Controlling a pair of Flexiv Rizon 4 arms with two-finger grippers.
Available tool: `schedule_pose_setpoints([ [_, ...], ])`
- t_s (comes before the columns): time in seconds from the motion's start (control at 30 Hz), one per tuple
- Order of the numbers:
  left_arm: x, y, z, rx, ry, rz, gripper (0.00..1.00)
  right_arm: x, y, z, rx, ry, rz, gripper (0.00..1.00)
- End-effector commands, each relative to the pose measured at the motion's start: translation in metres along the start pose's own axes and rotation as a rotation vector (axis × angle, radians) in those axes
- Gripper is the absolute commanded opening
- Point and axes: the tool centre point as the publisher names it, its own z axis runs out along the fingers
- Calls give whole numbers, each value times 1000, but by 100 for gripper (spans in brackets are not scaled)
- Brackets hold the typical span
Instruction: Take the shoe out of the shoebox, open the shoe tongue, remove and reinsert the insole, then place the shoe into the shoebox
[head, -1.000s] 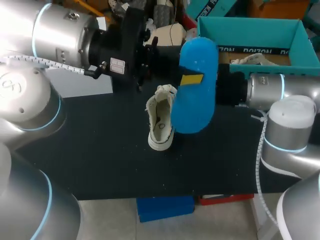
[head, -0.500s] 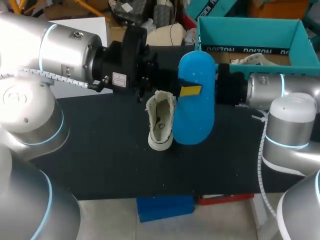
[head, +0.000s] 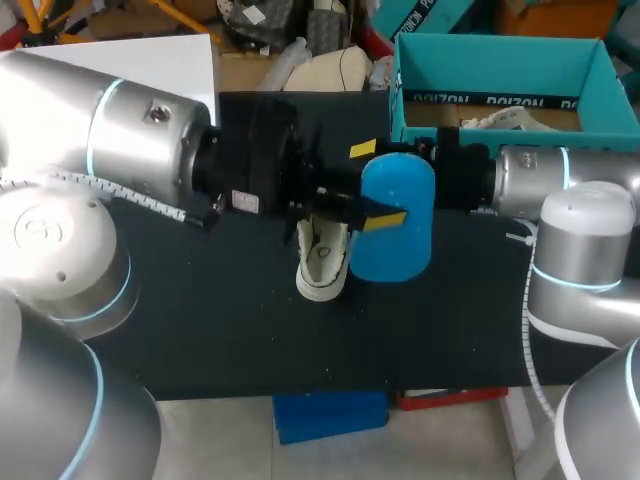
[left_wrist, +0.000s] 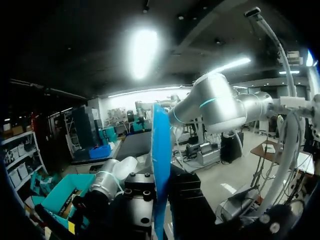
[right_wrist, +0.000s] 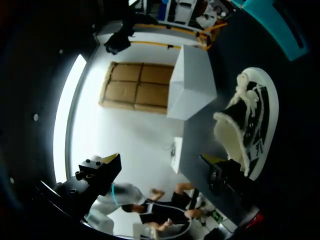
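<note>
Seating the insole back in the shoe is, I judge, the step in hand. On the black tabletop (head: 200, 330) the black canvas low-top shoe (head: 322, 262) stands below the left pincer (head: 383, 218), opening upward and out of its box. The flat blue foam insole (head: 395, 250) hangs beside and above it, clamped in the left pincer. One yellow tip lies on its upper face, and the left wrist view shows the sheet edge-on between the black fingers. The right pincer (right_wrist: 162, 161) stands wide apart with nothing between its tips, the shoe ahead of it.

To do this well, tip the insole toe-first into the opening and slide it flat along the sole before releasing. The free right pincer could steady the shoe (it looks light enough to topple).

The teal cardboard shoebox (head: 495, 62), behind the right pincer, carries white lettering (head: 470, 100) on its inner wall, left unread. A small white sticker (head: 245, 203) on the left pincer's body is too small to read.
</note>
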Motion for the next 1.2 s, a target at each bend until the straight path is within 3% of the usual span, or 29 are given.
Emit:
schedule_pose_setpoints([
  [0.03,24,48,-11,107,-56,255,0,0,-1,2,-4,-1,0,100],
  [0.1,25,63,-13,88,-66,330,0,0,-1,2,-4,-1,0,100],
  [0.13,25,71,-15,127,-48,326,0,0,-1,2,-4,-1,0,100],
  [0.3,24,119,-18,11,-111,479,0,0,-1,2,-4,-1,0,100],
  [0.33,24,129,-18,23,-103,466,0,0,-1,2,-4,-1,0,100],
  [0.4,22,149,-16,-25,-90,444,0,0,-1,2,-4,-1,0,100],
  [1.03,22,149,-16,-25,-90,444,0,0,-1,2,-4,-1,0,100],
  [1.07,30,147,-15,-24,-109,507,0,0,-1,2,-4,-1,0,100],
  [1.1,35,150,-13,-73,-130,565,0,0,-1,2,-4,-1,0,100],
  [1.13,41,152,-12,-32,-141,619,0,0,-1,2,-4,-1,0,100],
  [1.2,48,164,-13,-33,-170,686,0,0,-1,2,-4,-1,0,100],
])
